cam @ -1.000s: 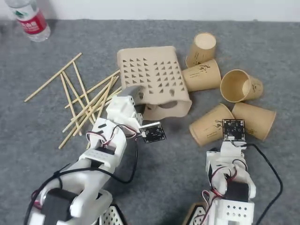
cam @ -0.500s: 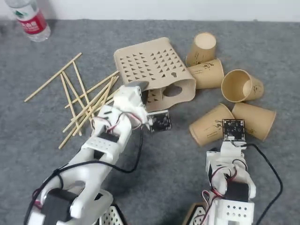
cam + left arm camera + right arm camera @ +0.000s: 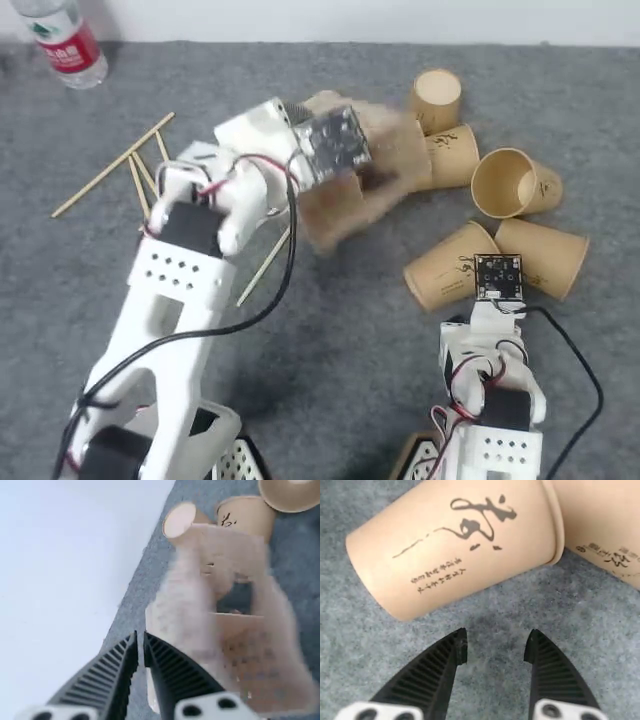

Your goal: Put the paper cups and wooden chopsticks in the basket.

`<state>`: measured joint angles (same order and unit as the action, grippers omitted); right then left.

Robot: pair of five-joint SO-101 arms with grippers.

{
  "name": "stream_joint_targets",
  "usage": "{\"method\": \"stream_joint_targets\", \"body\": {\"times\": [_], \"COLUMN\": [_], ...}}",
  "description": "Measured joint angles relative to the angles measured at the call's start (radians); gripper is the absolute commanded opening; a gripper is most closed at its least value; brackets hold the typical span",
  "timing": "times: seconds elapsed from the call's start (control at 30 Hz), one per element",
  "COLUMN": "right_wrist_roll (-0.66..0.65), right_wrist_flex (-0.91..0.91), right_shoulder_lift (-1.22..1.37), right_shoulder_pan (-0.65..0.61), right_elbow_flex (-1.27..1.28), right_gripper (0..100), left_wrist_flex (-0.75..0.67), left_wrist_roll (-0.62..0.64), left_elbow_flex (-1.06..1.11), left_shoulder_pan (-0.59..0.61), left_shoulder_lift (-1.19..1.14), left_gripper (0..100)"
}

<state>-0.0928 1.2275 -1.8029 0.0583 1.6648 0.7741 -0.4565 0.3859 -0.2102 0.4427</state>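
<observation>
Your left gripper (image 3: 140, 637) is up off the table with its jaws drawn almost together and nothing between them, close to the perforated basket (image 3: 385, 185), which shows blurred and tilted in the air just beside the paper cups. Your right gripper (image 3: 495, 645) hangs low over the grey carpet (image 3: 350, 340) with its jaws spread and nothing between them, just short of the side of a paper cup (image 3: 460, 550) that lies on its side touching a second cup (image 3: 605, 535). In the high view five paper cups (image 3: 515, 183) lie clustered on the carpet, none in the basket. The wooden chopsticks (image 3: 110, 168) lie scattered on the carpet beside your left arm. A water bottle (image 3: 65, 40) sits at the far corner.
</observation>
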Motion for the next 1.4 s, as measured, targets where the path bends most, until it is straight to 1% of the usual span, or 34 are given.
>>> {"method": "stream_joint_targets", "body": {"times": [0.1, 0.2, 0.33, 0.43, 0.47, 0.53, 0.6, 0.63, 0.67, 0.73, 0.8, 0.87, 0.9, 1.0, 1.1, 1.23, 1.4], "right_wrist_roll": [0.000, 0.000, 0.000, 0.000, 0.000, 0.000, 0.000, 0.000, 0.000, 0.000, 0.000, 0.000, 0.000, 0.000, 0.000, 0.000, 0.000], "right_wrist_flex": [0.000, 0.000, 0.000, 0.000, 0.000, 0.000, 0.000, 0.000, 0.000, 0.000, 0.000, 0.000, 0.000, 0.000, 0.000, 0.000, 0.000], "right_shoulder_lift": [0.000, 0.000, 0.000, 0.000, 0.000, 0.000, 0.000, 0.000, 0.000, 0.000, 0.000, 0.000, 0.000, 0.000, 0.000, 0.000, 0.000], "right_shoulder_pan": [0.000, 0.000, 0.000, 0.000, 0.000, 0.000, 0.000, 0.000, 0.000, 0.000, 0.000, 0.000, 0.000, 0.000, 0.000, 0.000, 0.000], "right_elbow_flex": [0.000, 0.000, 0.000, 0.000, 0.000, 0.000, 0.000, 0.000, 0.000, 0.000, 0.000, 0.000, 0.000, 0.000, 0.000, 0.000, 0.000], "right_gripper": [19.9, 19.9, 19.9, 19.9, 19.9, 19.9, 19.9, 19.9, 19.9, 19.9, 19.9, 19.9, 19.9, 19.9, 19.9, 19.9, 19.9], "left_wrist_flex": [0.123, 0.184, 0.252, 0.358, 0.397, 0.471, 0.531, 0.559, 0.586, 0.635, 0.657, 0.655, 0.641, 0.568, 0.482, 0.342, 0.150], "left_wrist_roll": [0.041, 0.055, 0.057, 0.034, 0.006, -0.051, -0.074, -0.077, -0.080, -0.095, -0.153, -0.235, -0.256, -0.264, -0.224, -0.140, -0.092], "left_elbow_flex": [-0.144, -0.255, -0.284, -0.288, -0.288, -0.288, -0.288, -0.288, -0.290, -0.275, -0.222, -0.146, -0.106, -0.017, 0.021, 0.084, 0.256], "left_shoulder_pan": [0.000, 0.000, -0.008, -0.052, -0.072, -0.115, -0.146, -0.155, -0.166, -0.187, -0.207, -0.226, -0.236, -0.261, -0.282, -0.287, -0.287], "left_shoulder_lift": [-0.026, -0.057, -0.084, -0.084, -0.084, -0.086, -0.087, -0.089, -0.091, -0.091, -0.091, -0.091, -0.091, -0.091, -0.091, -0.091, -0.058], "left_gripper": [1, 1, 1, 2, 5, 13, 23, 26, 26, 24, 19, 16, 15, 14, 13, 13, 13]}}
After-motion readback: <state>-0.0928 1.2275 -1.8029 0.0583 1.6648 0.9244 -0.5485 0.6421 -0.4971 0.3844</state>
